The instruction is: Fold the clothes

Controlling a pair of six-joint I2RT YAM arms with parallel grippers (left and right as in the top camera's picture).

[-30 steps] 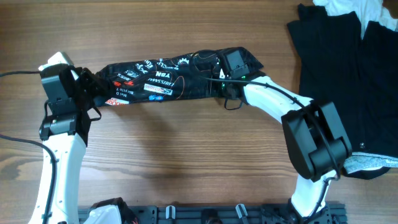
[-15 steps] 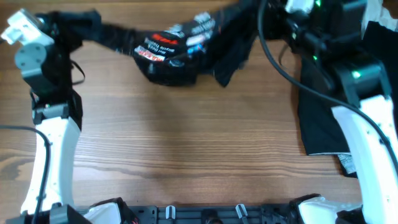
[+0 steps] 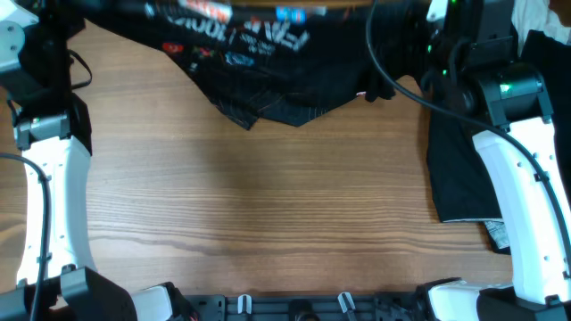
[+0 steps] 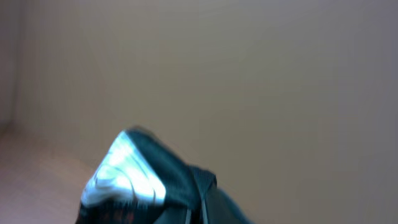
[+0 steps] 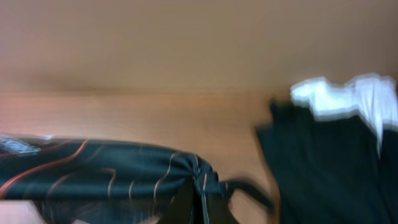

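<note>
black t-shirt (image 3: 268,89) aloft between raised arms (image 3: 55,196)

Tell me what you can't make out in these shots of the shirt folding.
T-shirt upper part: overhead, cut off by the top edge.
Both hands' grip: overhead, past the top edge; wrist views, motion blur and bunched fabric.
Logo wording: overhead, blurred.
Right-side black pile: overhead, partly under the right arm.
</note>
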